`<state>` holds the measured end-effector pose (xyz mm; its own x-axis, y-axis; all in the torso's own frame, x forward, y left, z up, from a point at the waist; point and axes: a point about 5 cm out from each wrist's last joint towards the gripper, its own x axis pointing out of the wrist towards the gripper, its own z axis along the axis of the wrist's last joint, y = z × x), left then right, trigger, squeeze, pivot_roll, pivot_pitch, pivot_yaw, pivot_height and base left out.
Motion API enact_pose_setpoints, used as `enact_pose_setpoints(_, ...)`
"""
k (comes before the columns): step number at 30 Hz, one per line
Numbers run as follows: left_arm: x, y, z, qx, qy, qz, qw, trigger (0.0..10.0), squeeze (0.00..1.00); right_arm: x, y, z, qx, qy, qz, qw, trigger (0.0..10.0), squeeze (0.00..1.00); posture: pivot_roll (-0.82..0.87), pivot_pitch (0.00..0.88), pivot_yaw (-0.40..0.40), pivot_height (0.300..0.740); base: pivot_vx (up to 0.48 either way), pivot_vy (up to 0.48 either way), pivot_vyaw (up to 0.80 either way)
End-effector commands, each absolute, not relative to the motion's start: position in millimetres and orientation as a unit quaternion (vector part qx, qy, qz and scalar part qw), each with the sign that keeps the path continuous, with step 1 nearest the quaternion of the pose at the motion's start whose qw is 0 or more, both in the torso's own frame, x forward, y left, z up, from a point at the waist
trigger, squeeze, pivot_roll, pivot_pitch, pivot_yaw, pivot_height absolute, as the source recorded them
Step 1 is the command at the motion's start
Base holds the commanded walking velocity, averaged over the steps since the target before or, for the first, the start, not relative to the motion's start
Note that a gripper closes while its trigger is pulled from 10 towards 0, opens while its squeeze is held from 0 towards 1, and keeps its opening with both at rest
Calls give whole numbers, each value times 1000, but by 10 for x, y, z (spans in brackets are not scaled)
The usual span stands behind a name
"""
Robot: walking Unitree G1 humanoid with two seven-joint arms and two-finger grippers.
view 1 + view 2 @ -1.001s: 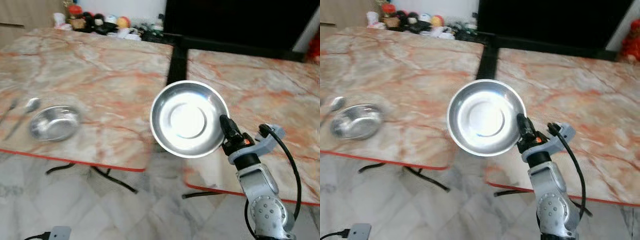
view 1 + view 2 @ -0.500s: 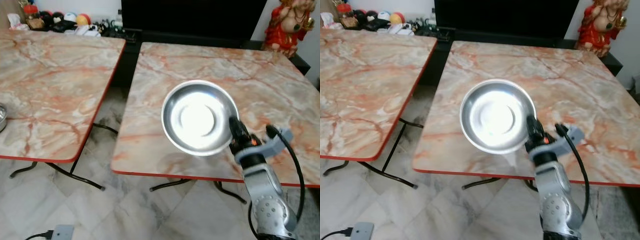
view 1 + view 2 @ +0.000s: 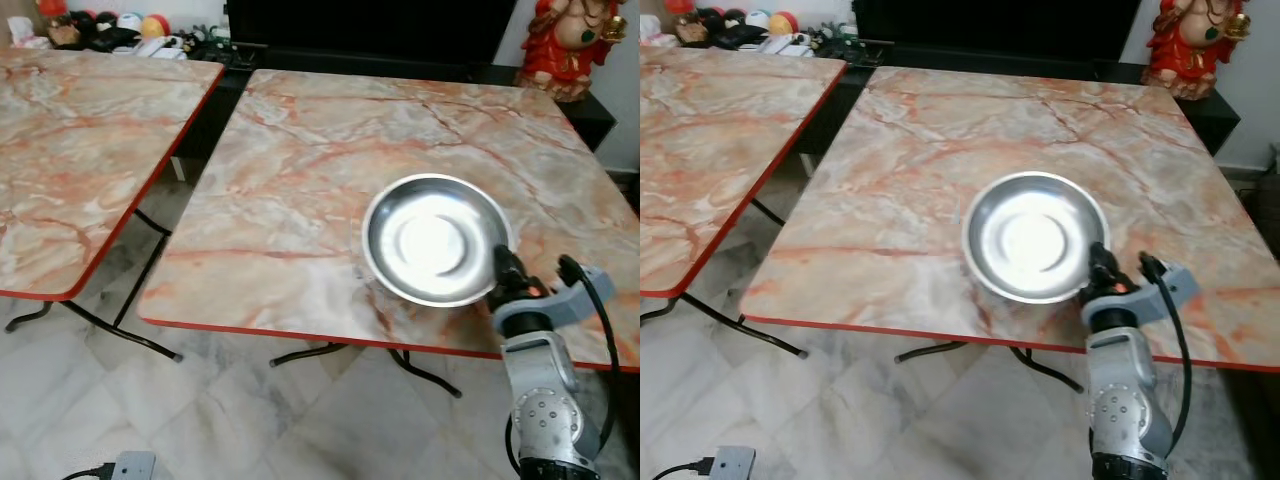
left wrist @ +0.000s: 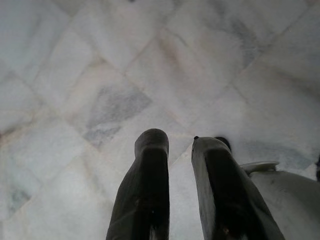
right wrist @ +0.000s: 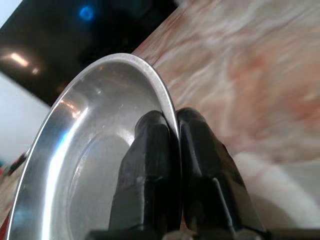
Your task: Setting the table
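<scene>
Right gripper (image 3: 503, 268) reaching forward and up on a bent silver arm, pinching the near rim of a round, shiny metal plate (image 3: 436, 238). Fingers (image 5: 150, 165) squeezed tight, one inside the rim and one outside. Plate held just over the near right part of a smooth pink marble table (image 3: 300, 170) with a red edge. Left gripper (image 4: 180, 150) hanging down over pale floor tiles (image 4: 90, 75), fingers a little apart, holding nothing.

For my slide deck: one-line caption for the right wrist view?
Right gripper pinches the rim of a steel plate above a marble-patterned table.
</scene>
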<state>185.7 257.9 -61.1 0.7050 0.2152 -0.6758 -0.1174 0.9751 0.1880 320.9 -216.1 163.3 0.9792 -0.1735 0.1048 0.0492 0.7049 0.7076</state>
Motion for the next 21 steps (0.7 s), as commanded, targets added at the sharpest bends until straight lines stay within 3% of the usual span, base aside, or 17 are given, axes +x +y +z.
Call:
enact_pose_setpoints(1, 1759, 2636, -645, 69, 388, 95, 914, 10000, 0, 3227, -2187, 1665, 379, -91, -75, 918, 10000, 0, 11, 165, -49, 740, 0, 0, 0)
enact_pose_setpoints(21, 1748, 2643, -651, 73, 395, 88, 912, 10000, 0, 3262, -2255, 1428, 410, -52, -179, 893, 10000, 0, 17, 170, -41, 740, 0, 0, 0)
